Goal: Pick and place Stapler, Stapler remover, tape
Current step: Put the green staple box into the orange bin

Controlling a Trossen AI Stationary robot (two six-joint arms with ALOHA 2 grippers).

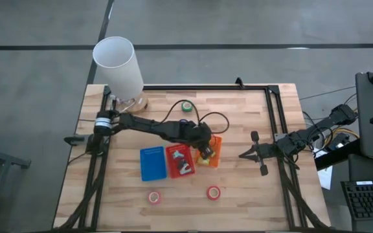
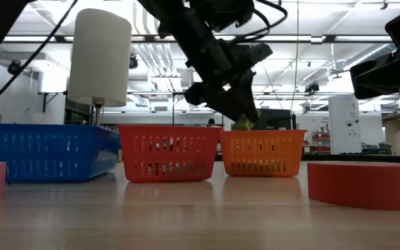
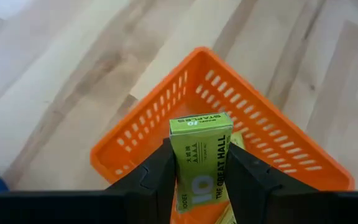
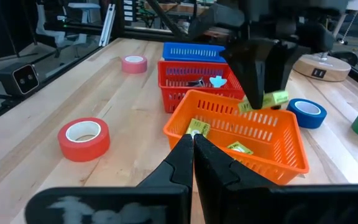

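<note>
My left gripper [image 1: 203, 147] hangs over the orange basket [image 1: 215, 155], shut on a small yellow-green staples box [image 3: 201, 146]. In the right wrist view that box [image 4: 271, 99] shows above the basket's far rim. Of the tape rolls, the green one [image 1: 186, 107] lies flat near the table's far edge, with the blue one [image 4: 307, 112] close by. Two red rolls [image 1: 154, 197] [image 1: 213, 192] lie flat near the near edge. The red basket [image 1: 179, 162] holds stapler removers. My right gripper [image 1: 243, 155] waits, shut, to the right of the orange basket. My left gripper pinches the staples box by its two long side faces [image 3: 180, 163], one finger [image 3: 157, 177] on each side. The fingers point down from above, lying across the box's length. The box is lifted clear and lies roughly level over the orange basket's inside [image 3: 260, 140].
A blue basket [image 1: 152, 163], the red one and the orange one stand side by side mid-table. More yellow-green boxes [image 4: 238, 148] lie in the orange basket. A white cylinder lamp [image 1: 118, 65] on a wooden base stands at the far left corner. A black frame [image 1: 272, 110] runs along the table's edges.
</note>
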